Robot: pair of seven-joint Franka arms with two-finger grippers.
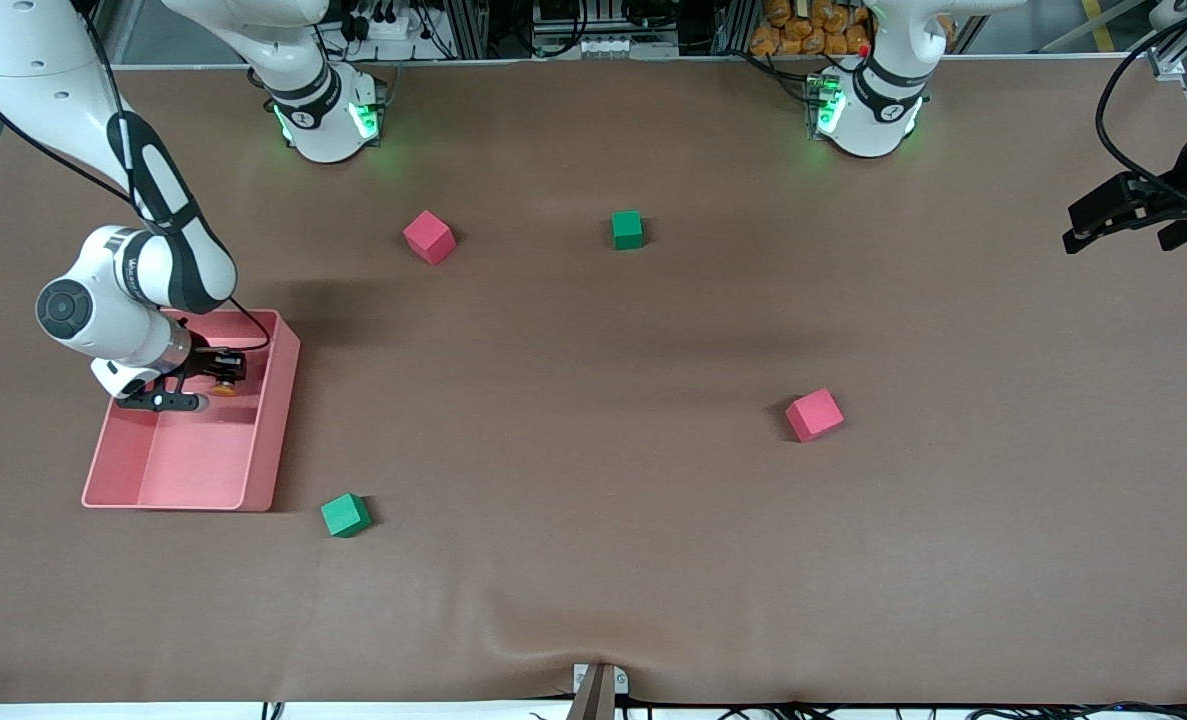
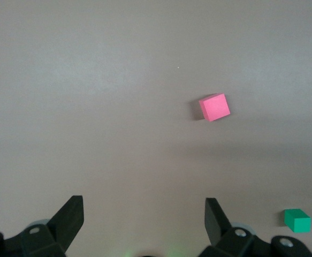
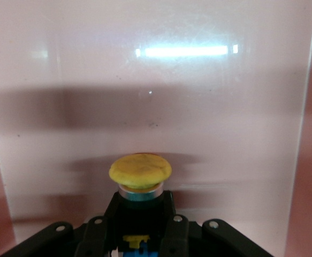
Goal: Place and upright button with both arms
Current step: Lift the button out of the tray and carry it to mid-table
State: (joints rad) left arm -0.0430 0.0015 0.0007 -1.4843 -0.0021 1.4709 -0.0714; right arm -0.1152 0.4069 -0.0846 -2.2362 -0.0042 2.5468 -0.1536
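Right gripper [image 1: 215, 382] down inside the pink bin [image 1: 263, 440] at the right arm's end of the desk [image 1: 593, 560], clenched on the button [image 3: 140, 176] by its black body, likely so the yellow cap stays clear for lifting out. Left gripper [image 2: 144, 220] released and waiting over bare desk, presumably ready to receive. One button, one bin, two red cubes [image 1: 814, 414], two green cubes [image 1: 345, 515].

The left pincer [image 2: 144, 225] hangs over bare brown worktop [image 2: 91, 107], its two black fingers [image 2: 70, 217] spread wide apart. A pink cube [image 2: 215, 107] lies at its one o'clock, and a green cube [image 2: 297, 220] at three o'clock.
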